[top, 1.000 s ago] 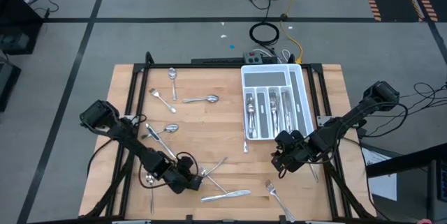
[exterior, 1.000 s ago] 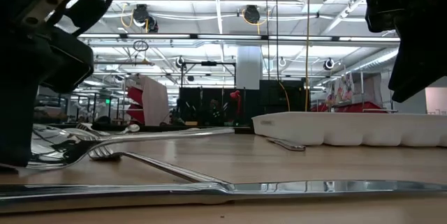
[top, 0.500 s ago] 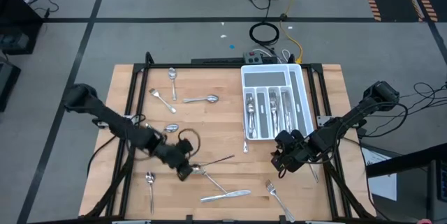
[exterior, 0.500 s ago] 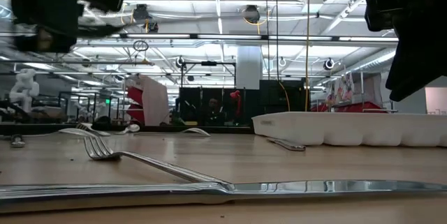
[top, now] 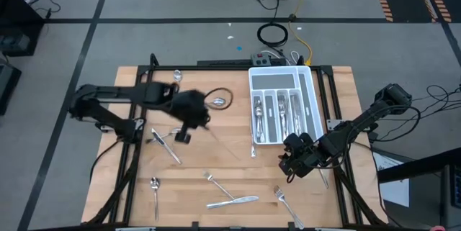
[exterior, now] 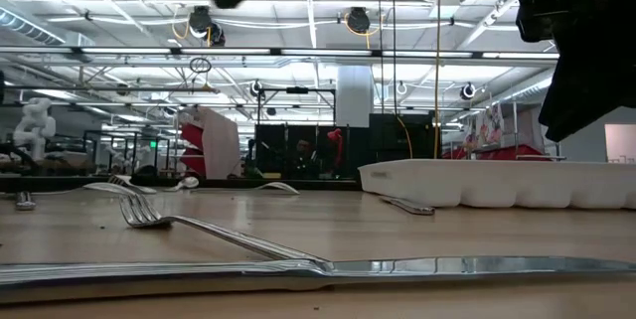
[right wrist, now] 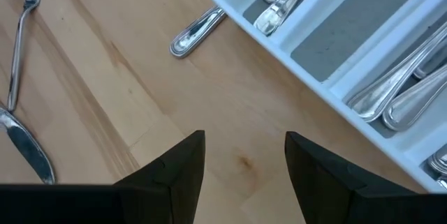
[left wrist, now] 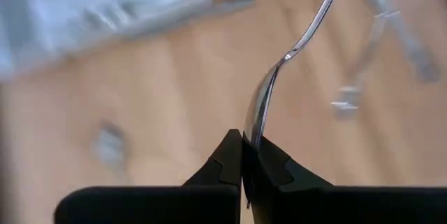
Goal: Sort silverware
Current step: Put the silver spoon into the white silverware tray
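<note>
Starting with the big pieces, you have a wooden worktop (top: 230, 166) with a white tray (top: 282, 105) at its far right, several of its slots already filled with cutlery. Loose silverware (top: 232, 202) lies scattered on the wood: a knife and two forks near the front edge, a spoon (top: 154, 185) at the near left, more pieces along the far left.

These pieces look light, rigid and slick. I'd judge the polished metal gives the pads little friction, and a long handle gripped at one end will want to swing or pivot. Taking one near its middle should steady it. They lie flat on the wood, so getting under one may be the harder part.

Your left pincer (left wrist: 243, 155) is raised over the far left-centre of the worktop, fingers pressed together on the end of one slim piece (left wrist: 293, 49), which sticks out ahead of it; whether it is a fork or a spoon you cannot tell. It is held right at the tip, so expect it to wobble.

Your right pincer (right wrist: 244, 155) waits low at the near right, just in front of the tray, fingers apart and holding nothing. A short handle (right wrist: 198, 31) lies on the wood beside the tray's near end.
</note>
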You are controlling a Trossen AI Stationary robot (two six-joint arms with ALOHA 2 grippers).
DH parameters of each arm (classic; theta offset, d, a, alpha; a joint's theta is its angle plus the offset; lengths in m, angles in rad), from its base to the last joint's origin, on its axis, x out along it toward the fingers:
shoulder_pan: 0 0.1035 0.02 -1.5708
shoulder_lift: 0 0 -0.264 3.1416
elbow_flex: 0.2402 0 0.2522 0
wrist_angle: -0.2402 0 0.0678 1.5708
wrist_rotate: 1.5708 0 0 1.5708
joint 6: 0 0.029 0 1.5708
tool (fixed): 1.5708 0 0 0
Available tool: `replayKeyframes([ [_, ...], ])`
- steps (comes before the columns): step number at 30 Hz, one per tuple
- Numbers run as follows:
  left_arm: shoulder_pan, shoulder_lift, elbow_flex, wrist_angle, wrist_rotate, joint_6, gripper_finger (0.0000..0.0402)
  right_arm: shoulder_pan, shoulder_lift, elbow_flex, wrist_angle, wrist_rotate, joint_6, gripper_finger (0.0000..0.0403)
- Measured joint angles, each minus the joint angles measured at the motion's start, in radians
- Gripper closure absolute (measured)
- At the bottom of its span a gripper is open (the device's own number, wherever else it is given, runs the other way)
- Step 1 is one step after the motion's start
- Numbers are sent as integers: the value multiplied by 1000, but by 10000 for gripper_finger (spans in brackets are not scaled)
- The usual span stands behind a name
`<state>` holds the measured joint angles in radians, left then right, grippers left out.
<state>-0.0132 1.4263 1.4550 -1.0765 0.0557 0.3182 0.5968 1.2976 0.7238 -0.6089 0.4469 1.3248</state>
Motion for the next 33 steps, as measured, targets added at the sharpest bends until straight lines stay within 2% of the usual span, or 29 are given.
replayKeyframes([
  [5,81,170,219,-78,-94,376,396,0,0,0,3,3,42,215],
  [9,139,329,366,-95,-212,591,396,0,0,0,6,37,76,215],
  [17,239,621,567,-62,-262,1048,396,-4,0,0,7,109,133,215],
  [23,305,778,642,109,-320,1180,396,-6,0,0,3,111,155,215],
  [27,307,837,696,115,-314,1232,396,-6,0,0,-8,108,156,215],
  [30,299,847,724,109,-358,1213,396,-6,0,0,-18,108,156,215],
  [33,287,831,762,39,-322,1181,396,-6,0,0,-28,107,152,215],
])
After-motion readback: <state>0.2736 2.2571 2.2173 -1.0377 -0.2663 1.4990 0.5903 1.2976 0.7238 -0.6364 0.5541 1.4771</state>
